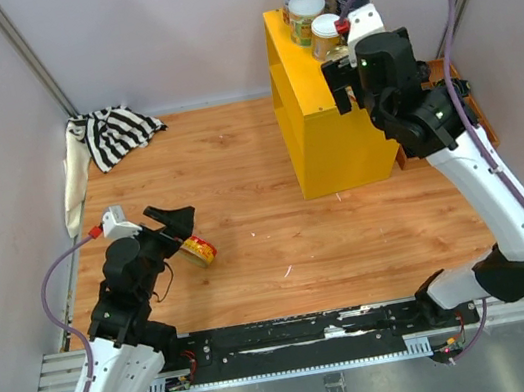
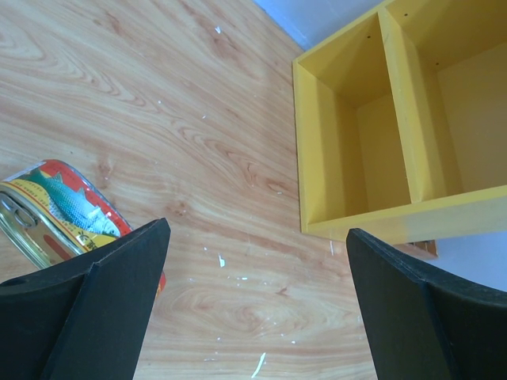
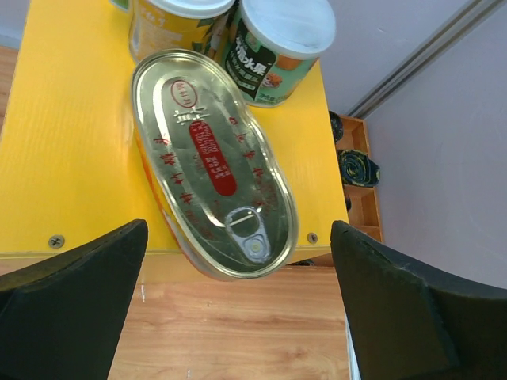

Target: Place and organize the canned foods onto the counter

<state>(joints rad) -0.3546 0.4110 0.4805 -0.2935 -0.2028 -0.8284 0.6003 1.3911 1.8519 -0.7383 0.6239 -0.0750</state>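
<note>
The yellow counter (image 1: 298,98) stands at the back right and holds several upright cans (image 1: 307,15) on its top. My right gripper (image 1: 350,87) hovers over its front end, open and empty (image 3: 238,227). Below it a gold oval can (image 3: 210,158) with a pull tab lies flat on the yellow top (image 3: 71,142), its near end overhanging the edge. A green-labelled white-lidded can (image 3: 277,51) stands behind it. My left gripper (image 1: 175,234) is open and empty (image 2: 257,233) well above the floor. A yellow-and-red oval fish can (image 1: 198,251) lies beside its left finger (image 2: 87,309), outside the jaws (image 2: 55,218).
A striped cloth (image 1: 114,131) lies in the back left corner. A wooden compartment tray (image 1: 463,95) with black round parts (image 3: 356,168) sits behind the counter on the right. The counter's open shelves (image 2: 396,134) face the left arm. Walls close in on three sides.
</note>
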